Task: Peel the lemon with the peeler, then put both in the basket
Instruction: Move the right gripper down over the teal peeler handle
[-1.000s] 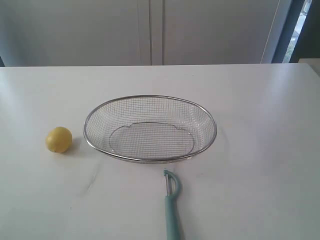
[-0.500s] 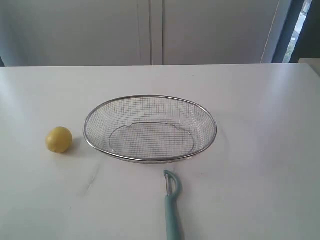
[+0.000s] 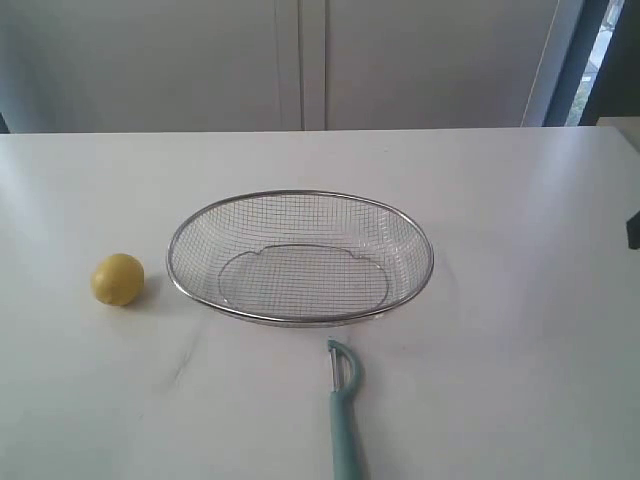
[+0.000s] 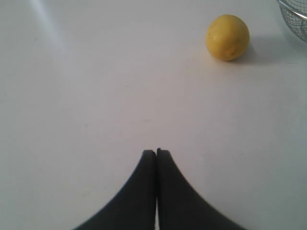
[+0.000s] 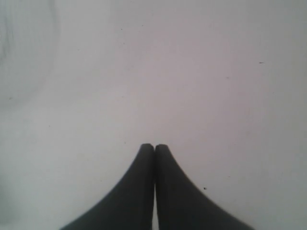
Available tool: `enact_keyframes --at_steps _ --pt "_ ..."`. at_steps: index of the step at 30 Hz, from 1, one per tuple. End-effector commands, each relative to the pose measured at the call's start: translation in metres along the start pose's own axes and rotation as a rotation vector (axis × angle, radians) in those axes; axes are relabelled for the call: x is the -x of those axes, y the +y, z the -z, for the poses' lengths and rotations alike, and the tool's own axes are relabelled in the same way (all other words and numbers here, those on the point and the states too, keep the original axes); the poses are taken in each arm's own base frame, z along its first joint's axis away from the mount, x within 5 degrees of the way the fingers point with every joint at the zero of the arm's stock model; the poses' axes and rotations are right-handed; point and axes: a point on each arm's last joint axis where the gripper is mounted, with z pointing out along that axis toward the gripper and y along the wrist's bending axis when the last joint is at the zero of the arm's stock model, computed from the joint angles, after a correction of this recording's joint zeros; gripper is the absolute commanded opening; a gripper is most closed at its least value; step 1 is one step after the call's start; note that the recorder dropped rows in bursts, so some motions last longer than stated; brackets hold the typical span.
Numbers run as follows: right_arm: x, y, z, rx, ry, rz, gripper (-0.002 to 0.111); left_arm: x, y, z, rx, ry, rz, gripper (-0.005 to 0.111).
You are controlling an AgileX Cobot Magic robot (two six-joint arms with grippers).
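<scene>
Lemon point(image 3: 118, 279) is seen unpeeled left of the empty basket point(image 3: 300, 193), the peeler point(image 3: 344, 420) untouched just nearer, and the left gripper point(image 4: 156, 152) and right gripper point(image 5: 154, 146) are closed on nothing, so every step is judged undone.

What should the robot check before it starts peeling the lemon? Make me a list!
1. The wide silver wire-mesh basket has nothing in it: ok.
2. The small round yellow lemon sits free on the white table, apart from the basket: ok.
3. The slim peeler with a pale teal handle lies free, not touching the basket: ok.
4. The left pincer is open for grabbing: not ok, it is shut and holds nothing.
5. The right pincer is open for grabbing: not ok, it is shut and holds nothing.
6. Which way the peeler's blade faces: cannot tell.
</scene>
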Motion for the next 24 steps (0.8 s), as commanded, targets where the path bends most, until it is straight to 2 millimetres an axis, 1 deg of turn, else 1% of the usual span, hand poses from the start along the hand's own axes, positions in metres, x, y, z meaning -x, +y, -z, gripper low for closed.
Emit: enact_keyframes --at_steps 1,4,6,9,11,15,19,21,24 --pt "0.000 0.008 0.002 0.037 0.014 0.022 0.000 -0.002 0.000 0.000 0.000 0.005 0.004 0.000" --pt "-0.002 0.020 0.000 0.078 0.027 0.055 0.000 -0.002 0.000 0.000 0.000 0.005 0.004 0.000" --pt "-0.002 0.031 -0.008 0.096 0.063 0.089 0.000 -0.002 0.000 0.000 0.000 0.005 0.004 0.000" --pt "-0.003 0.053 -0.024 0.129 0.114 0.144 0.000 -0.002 0.000 0.000 0.000 0.005 0.004 0.000" --pt "-0.004 0.063 -0.030 0.141 0.125 0.159 0.000 -0.002 0.000 0.000 0.000 0.005 0.004 0.000" --pt "-0.006 0.080 -0.034 0.168 0.113 0.175 0.000 -0.002 0.000 0.000 0.000 0.005 0.004 0.000" --pt "-0.013 0.097 -0.041 0.196 0.149 0.225 0.000 -0.002 0.000 0.000 0.000 0.005 0.004 0.000" --pt "-0.017 0.110 -0.047 0.207 0.168 0.253 0.000 -0.002 0.000 0.000 0.000 0.005 0.004 0.000" --pt "-0.021 0.122 -0.051 0.223 0.161 0.262 0.000 -0.002 0.000 0.000 0.000 0.005 0.004 0.000"
